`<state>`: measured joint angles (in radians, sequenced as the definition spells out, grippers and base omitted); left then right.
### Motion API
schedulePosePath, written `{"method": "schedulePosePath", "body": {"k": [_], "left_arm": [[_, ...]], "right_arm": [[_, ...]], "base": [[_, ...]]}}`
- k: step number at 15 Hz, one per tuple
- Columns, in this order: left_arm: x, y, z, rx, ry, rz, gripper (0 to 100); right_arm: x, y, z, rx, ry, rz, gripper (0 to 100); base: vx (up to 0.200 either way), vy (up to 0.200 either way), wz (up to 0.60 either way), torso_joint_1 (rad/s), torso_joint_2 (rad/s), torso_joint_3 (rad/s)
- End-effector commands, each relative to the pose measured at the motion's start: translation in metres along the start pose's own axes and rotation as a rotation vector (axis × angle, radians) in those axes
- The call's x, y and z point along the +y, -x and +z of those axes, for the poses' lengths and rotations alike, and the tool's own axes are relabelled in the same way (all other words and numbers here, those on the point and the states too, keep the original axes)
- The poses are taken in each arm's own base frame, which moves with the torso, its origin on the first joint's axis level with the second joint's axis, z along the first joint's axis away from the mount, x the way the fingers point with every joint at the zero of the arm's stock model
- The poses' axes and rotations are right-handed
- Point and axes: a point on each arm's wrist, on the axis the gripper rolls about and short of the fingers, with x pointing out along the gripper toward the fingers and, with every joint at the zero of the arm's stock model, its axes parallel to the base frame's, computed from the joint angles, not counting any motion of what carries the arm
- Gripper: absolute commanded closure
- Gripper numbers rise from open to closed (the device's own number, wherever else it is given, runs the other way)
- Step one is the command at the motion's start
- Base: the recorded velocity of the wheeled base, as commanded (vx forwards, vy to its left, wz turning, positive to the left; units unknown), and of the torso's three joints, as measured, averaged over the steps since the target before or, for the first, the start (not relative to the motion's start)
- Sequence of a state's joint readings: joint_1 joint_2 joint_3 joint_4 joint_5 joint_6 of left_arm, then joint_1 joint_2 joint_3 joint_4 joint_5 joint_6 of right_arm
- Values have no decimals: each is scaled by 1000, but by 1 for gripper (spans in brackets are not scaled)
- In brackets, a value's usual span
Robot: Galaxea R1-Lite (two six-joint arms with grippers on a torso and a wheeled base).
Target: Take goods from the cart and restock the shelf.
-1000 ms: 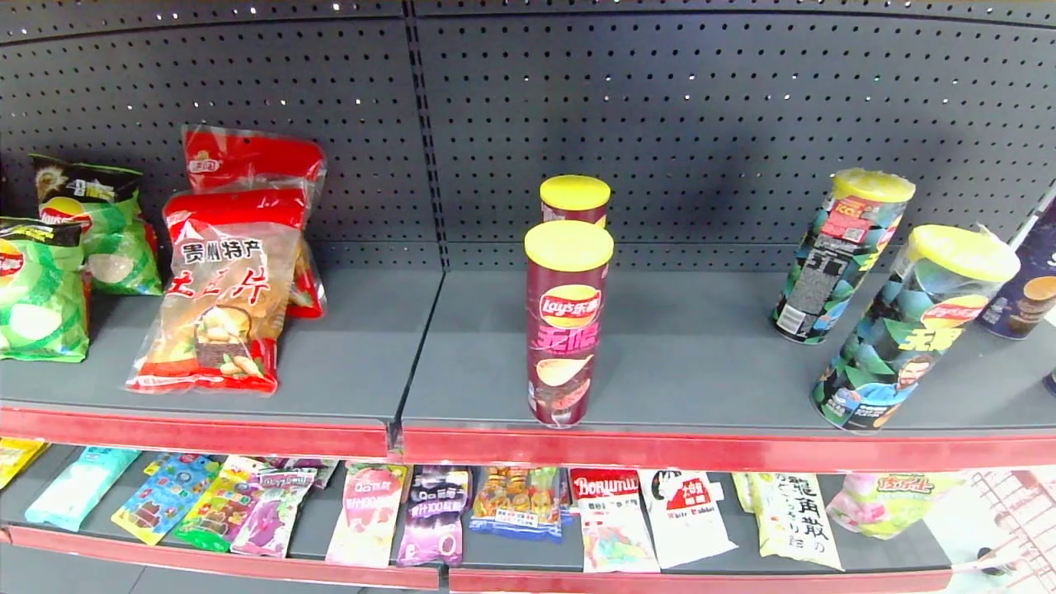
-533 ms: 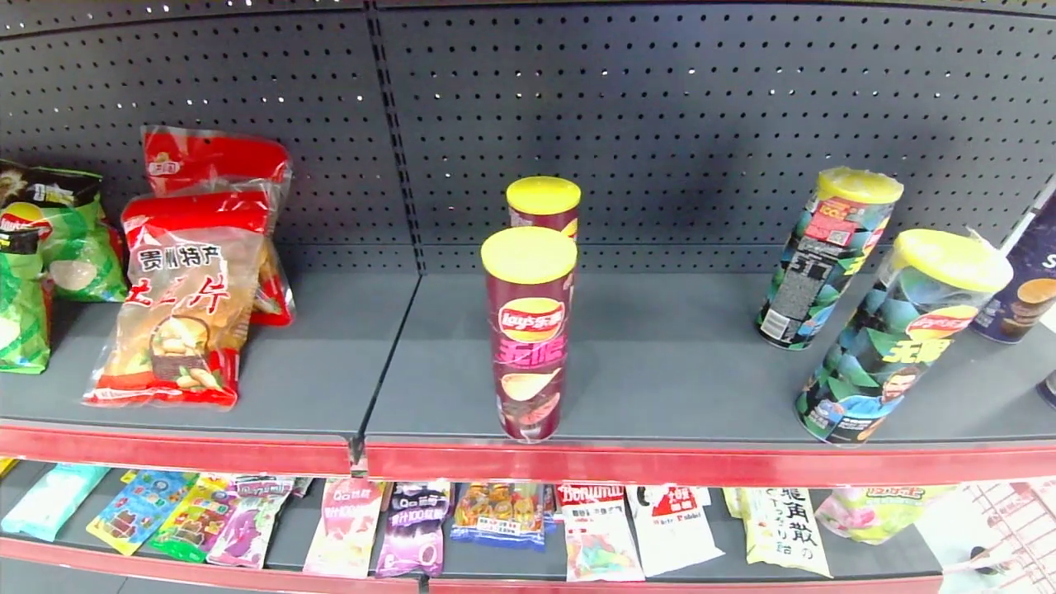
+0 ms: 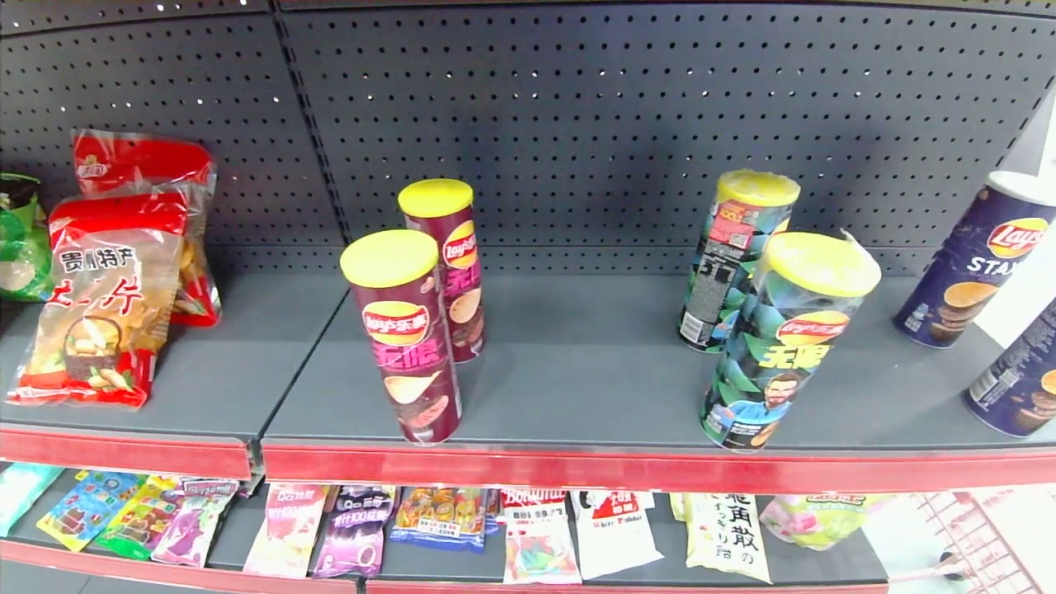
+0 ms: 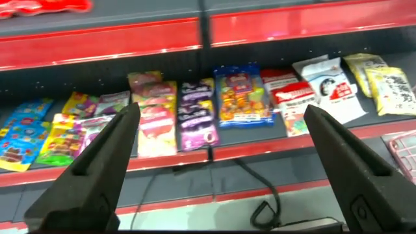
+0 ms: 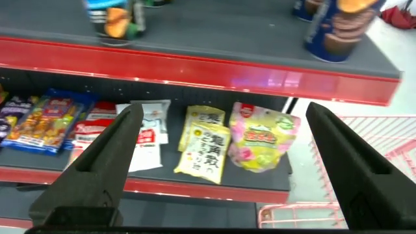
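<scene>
On the grey upper shelf [image 3: 577, 388] two maroon chip cans [image 3: 404, 330] with yellow lids stand one behind the other. To their right stand two green-blue cans [image 3: 784, 338], and at the far right two navy cans [image 3: 973, 264]. My left gripper [image 4: 221, 162] is open and holds nothing; it faces the lower shelf's candy packets [image 4: 240, 97]. Below the upper shelf's red edge [image 5: 195, 65], my right gripper [image 5: 221, 162] is also open with nothing in it, and a navy can [image 5: 338, 26] stands above it. The pink wire cart [image 3: 982, 536] shows at the lower right.
Red snack bags [image 3: 99, 297] lean at the shelf's left, with a green bag [image 3: 21, 239] beyond them. Bare shelf lies between the maroon and green-blue cans. Packets [image 3: 445, 520] line the lower shelf. Cart wires [image 5: 299, 211] lie low beside the right gripper.
The whole head view has panned to the right, so the cans and bags sit further left in the picture and two navy cans have come into view. Nothing on the shelf has moved.
</scene>
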<state>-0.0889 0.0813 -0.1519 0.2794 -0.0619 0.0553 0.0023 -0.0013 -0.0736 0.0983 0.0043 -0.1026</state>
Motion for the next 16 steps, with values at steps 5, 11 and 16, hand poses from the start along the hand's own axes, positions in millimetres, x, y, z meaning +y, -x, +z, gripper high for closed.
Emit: {"method": "schedulePosePath", "body": {"k": [5,11,16], "left_arm": [[0,0,0,5,0,0,0],[0,0,0,5,17,0,0],[-2,-14,0,-229,81,-111,0]], "right_arm": [[0,0,0,1,0,1,0],[0,0,0,-1,11,21,0],[1,-1,1,-20,34,36,0]], "base": [[0,-200,0,6,2,2],[0,-33,0,0,0,0],[0,0,0,0,0,0]]}}
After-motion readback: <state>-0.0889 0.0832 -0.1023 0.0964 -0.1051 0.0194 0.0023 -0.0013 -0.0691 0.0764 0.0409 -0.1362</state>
